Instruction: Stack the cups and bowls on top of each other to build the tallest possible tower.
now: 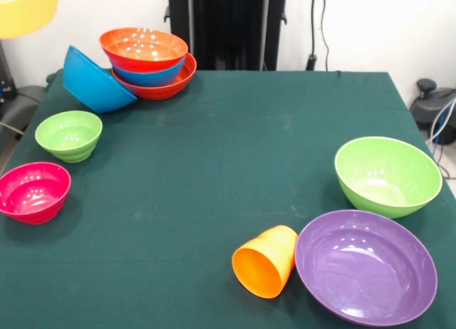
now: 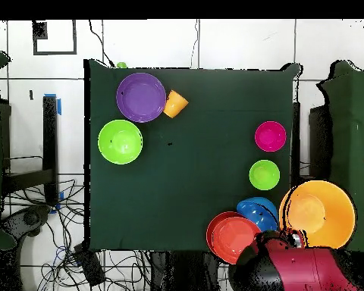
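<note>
The tower (image 1: 148,64) stood at the far left corner of the table (image 1: 214,165) in the front view: a red-orange bowl (image 1: 171,87) at its base, a blue one (image 1: 151,77) nested in it, a red-orange one (image 1: 142,48) on top; a second blue bowl (image 1: 92,81) leaned tilted against its left side. In front of these sat a small green bowl (image 1: 69,134), then a magenta bowl (image 1: 33,191), both upright and apart. A large orange bowl (image 2: 317,214) hung beyond the table's edge beside the tower, over the arm (image 2: 295,269); the gripper was clenched on it. At the opposite end the cup (image 1: 266,261) lay on its side, just beside the purple bowl (image 1: 365,266); the large green bowl (image 1: 387,175) stood near it.
</note>
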